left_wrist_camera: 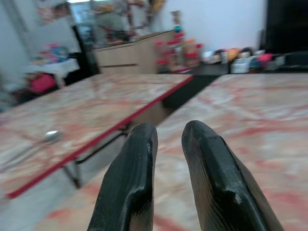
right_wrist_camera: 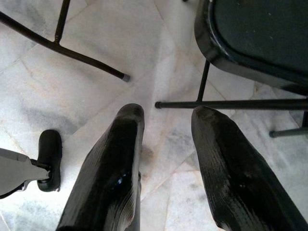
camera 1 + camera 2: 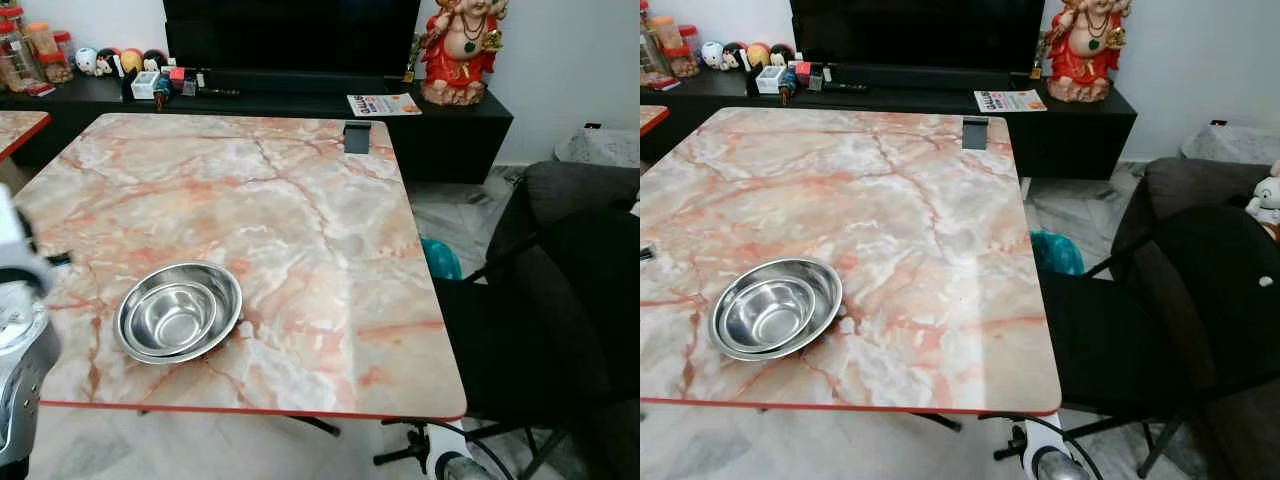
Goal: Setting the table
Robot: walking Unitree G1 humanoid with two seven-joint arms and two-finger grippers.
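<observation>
While my left hand (image 1: 166, 159) hovers empty, fingers slightly parted, over the table (image 3: 300, 200) edge, my right hand (image 2: 166, 159) hangs open above the floor. The nested steel bowls (image 3: 180, 312) sit near me; next I must reach and separate them.

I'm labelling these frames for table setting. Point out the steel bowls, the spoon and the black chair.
steel bowls (image 3: 178, 312), left eye view, inner bowl's base.
spoon (image 1: 50, 136), left wrist view, its blurred bowl end.
black chair (image 3: 1110, 340), right eye view, its seat.
</observation>
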